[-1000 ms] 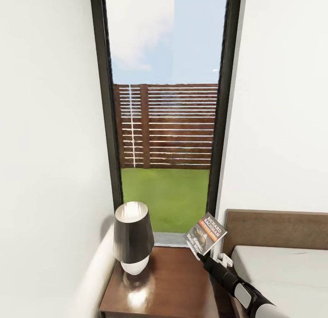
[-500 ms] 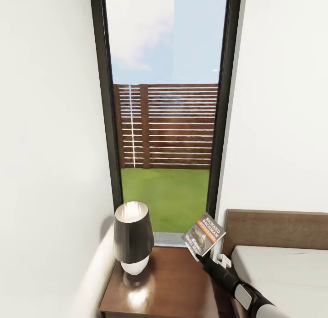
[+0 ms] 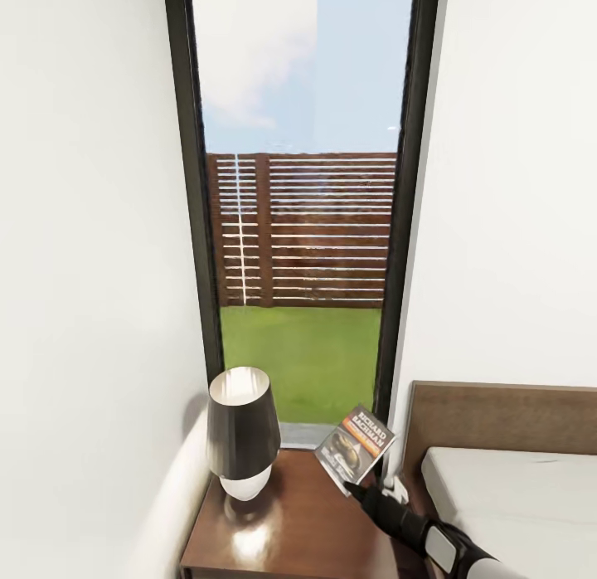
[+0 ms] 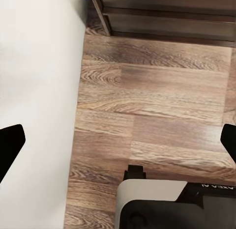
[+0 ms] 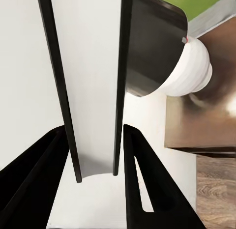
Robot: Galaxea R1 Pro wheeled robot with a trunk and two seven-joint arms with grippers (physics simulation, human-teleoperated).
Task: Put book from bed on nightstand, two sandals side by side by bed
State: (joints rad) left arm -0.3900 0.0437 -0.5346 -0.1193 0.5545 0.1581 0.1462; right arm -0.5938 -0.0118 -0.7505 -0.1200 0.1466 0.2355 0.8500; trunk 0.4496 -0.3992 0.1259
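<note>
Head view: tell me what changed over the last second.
The right gripper, shut on the book, carried it left and down, so it now hangs over the nightstand instead of its right edge. The lamp, bed and camera stayed put.

The camera looks down on a light wood-plank floor. A white wall runs along one side. A dark brown wooden cabinet stands on the floor beside that wall. Two black fingertips of the left gripper sit wide apart at opposite edges, and part of the robot's white and black body shows beneath.
</note>
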